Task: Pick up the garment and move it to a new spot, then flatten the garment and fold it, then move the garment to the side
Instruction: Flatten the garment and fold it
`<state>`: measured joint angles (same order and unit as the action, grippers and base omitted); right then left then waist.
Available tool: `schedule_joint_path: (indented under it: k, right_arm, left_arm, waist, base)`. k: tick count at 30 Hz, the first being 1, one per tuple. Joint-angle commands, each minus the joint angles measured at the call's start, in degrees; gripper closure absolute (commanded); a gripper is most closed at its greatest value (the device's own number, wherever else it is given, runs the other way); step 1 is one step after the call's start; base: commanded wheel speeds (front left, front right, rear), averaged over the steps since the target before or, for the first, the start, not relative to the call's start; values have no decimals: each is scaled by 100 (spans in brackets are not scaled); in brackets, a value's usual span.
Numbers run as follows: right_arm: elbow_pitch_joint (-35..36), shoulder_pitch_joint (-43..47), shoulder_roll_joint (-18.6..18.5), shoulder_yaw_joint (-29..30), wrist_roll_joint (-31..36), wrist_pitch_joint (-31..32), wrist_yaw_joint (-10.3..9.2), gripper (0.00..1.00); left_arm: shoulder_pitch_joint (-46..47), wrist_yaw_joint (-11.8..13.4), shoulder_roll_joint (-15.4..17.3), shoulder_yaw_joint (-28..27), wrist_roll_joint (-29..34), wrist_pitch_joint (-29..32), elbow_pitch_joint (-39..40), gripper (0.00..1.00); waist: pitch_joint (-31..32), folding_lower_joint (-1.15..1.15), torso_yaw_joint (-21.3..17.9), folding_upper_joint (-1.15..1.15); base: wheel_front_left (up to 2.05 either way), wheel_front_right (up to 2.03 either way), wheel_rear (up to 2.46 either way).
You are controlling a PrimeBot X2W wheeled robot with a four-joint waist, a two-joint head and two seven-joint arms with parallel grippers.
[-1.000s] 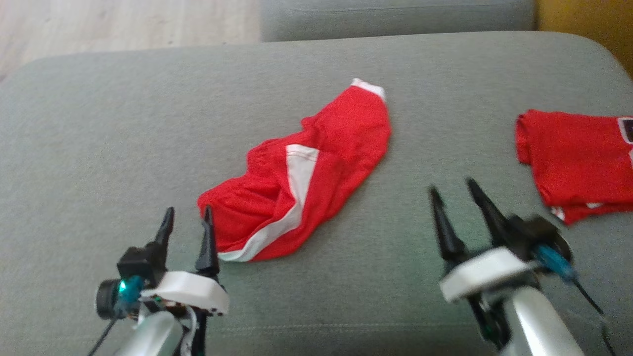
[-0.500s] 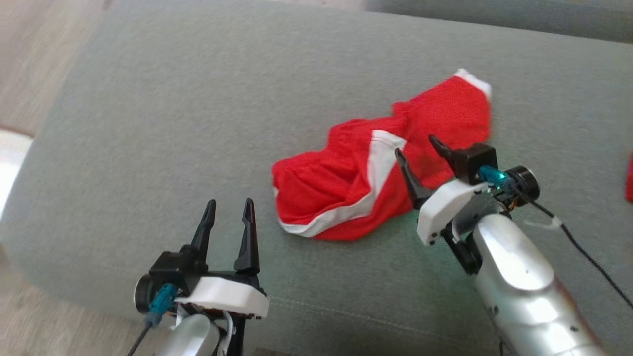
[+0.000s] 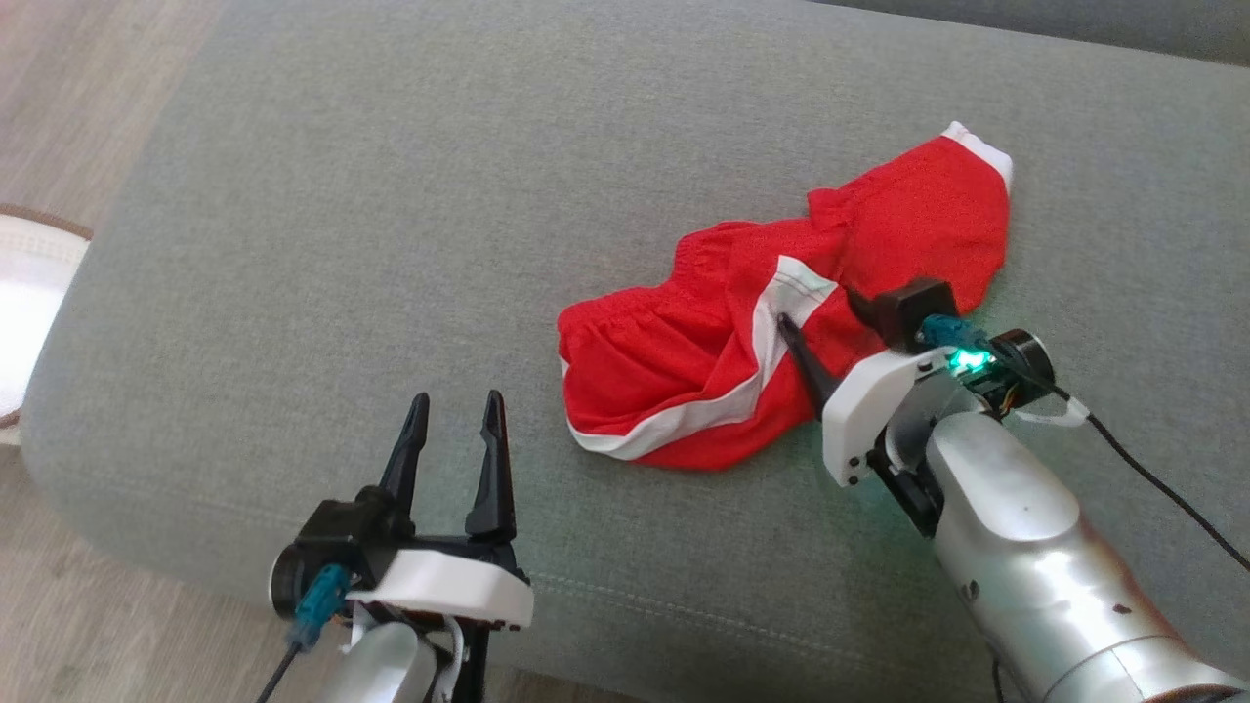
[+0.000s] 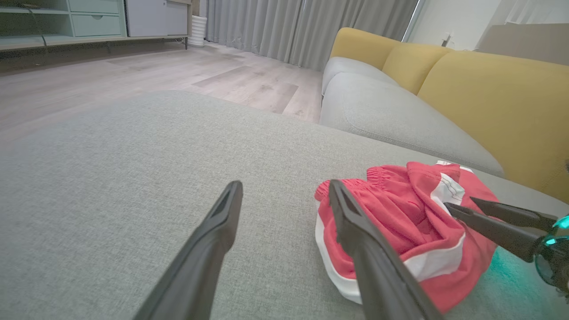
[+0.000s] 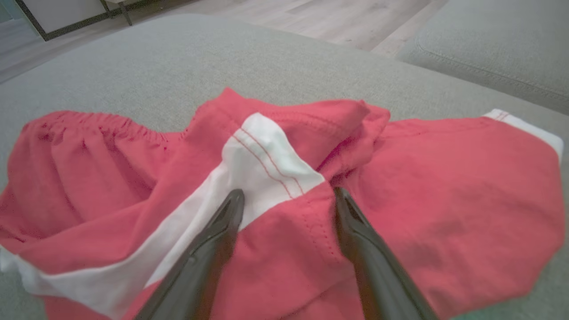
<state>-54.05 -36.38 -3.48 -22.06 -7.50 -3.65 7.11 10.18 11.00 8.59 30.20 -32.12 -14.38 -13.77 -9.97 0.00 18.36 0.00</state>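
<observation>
Head view: right claw (image 3: 815, 306) spread over crumpled red garment (image 3: 664, 361).

You have a matt red cloth garment (image 3: 645, 361) with white trim, a coarse-woven grey fabric cushion (image 3: 391, 195), a pale wood floor (image 3: 78, 98), a glossy silver forearm (image 3: 1016, 527) and matt black fingers (image 3: 493, 469).
</observation>
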Motion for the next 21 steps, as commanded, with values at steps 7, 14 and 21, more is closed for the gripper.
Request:
schedule_joint_path:
  k: [7, 14, 21]
  right_arm:
    - [64, -212, 59, -533, -316, 49, 37, 60]
    - [136, -266, 59, -568, -443, -224, 37, 100]
    - [595, 79, 41, -29, -637, -454, 37, 100]
  left_arm:
    - [76, -95, -7, -335, 134, -62, 123, 0]
    - [46, -127, -25, -414, 206, -62, 93, 0]
    - [-49, -140, -13, -493, 240, -62, 105, 0]
  waist:
    - [-18, 0, -203, 0]
    - [13, 0, -362, 0]
    - [168, 0, -650, 0]
  base:
    - [0, 0, 0]
    - [0, 0, 0]
    - [0, 0, 0]
